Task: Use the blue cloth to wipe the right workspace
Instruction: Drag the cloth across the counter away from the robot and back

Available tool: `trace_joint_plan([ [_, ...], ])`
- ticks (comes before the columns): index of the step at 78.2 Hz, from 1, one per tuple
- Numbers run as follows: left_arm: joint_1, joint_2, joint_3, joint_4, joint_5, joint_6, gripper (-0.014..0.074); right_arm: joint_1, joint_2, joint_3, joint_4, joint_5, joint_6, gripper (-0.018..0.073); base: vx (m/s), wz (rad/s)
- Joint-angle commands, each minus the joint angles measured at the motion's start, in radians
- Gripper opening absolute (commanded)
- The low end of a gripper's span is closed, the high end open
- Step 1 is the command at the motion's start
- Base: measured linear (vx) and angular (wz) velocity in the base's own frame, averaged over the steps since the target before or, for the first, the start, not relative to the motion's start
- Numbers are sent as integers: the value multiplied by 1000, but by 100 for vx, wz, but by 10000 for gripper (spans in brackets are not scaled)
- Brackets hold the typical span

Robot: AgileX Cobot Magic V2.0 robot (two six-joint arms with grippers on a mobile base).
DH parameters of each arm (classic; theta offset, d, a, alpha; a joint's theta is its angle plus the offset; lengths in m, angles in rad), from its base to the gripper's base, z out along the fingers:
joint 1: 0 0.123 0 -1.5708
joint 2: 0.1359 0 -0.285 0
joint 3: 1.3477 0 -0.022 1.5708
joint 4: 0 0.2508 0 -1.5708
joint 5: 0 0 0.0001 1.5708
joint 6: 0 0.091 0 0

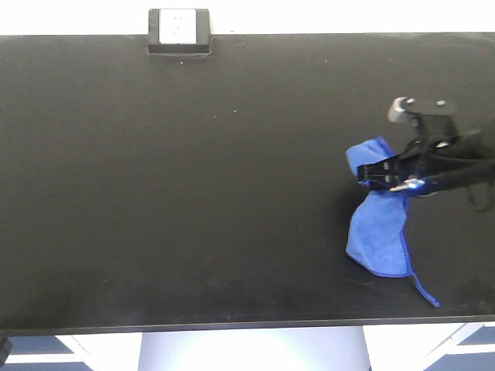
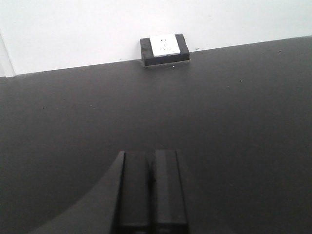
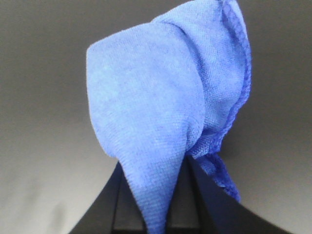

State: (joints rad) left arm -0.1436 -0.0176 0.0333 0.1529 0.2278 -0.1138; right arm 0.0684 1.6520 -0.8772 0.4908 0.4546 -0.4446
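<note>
Royal-blue microfibre fills the right wrist view. The blue cloth (image 3: 156, 107) is bunched into a rounded fold, and its narrow end is pinched between the right jaws, which are clamped on it. Its darker stitched hem (image 3: 241, 87) curls down the right side of the fold.

In the front-facing view the blue cloth (image 1: 379, 228) sits on the right part of the matte black bench (image 1: 193, 193). Its thin tag (image 1: 425, 292) trails nearest the front edge. The wider lower flap spreads on the surface just behind the tag. Farther back the fabric narrows up into the right jaws, where a smaller lobe pokes out to their left. I cannot tell whether that lobe touches the bench. The right arm (image 1: 456, 166) reaches in from the right edge, low over the cloth.

In the left wrist view the left jaws are pressed together and held over bare black bench (image 2: 234, 122), well apart from the cloth.

At the far rim a small black socket box (image 1: 179, 31) with a white face (image 2: 165, 45) stands against the white wall (image 2: 73, 29).
</note>
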Motion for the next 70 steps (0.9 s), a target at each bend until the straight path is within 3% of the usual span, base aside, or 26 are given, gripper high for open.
trace_joint_plan([
  [1,-7,0,-26,-1,-81,-2,-6,-6,15,-58,9,-32,-16,-3,0,0],
  [19,-7,0,-26,-1,-81,-2,-6,-6,70,-66,-2,-95,-38,-3,0,0],
  [44,-7,0,-26,-1,-81,-2,-6,13,150,-66,-35,-46,-46,-3,0,0],
  [70,-7,0,-26,-1,-81,-2,-6,299,150,-66,-32,-57,-85,-3,0,0],
])
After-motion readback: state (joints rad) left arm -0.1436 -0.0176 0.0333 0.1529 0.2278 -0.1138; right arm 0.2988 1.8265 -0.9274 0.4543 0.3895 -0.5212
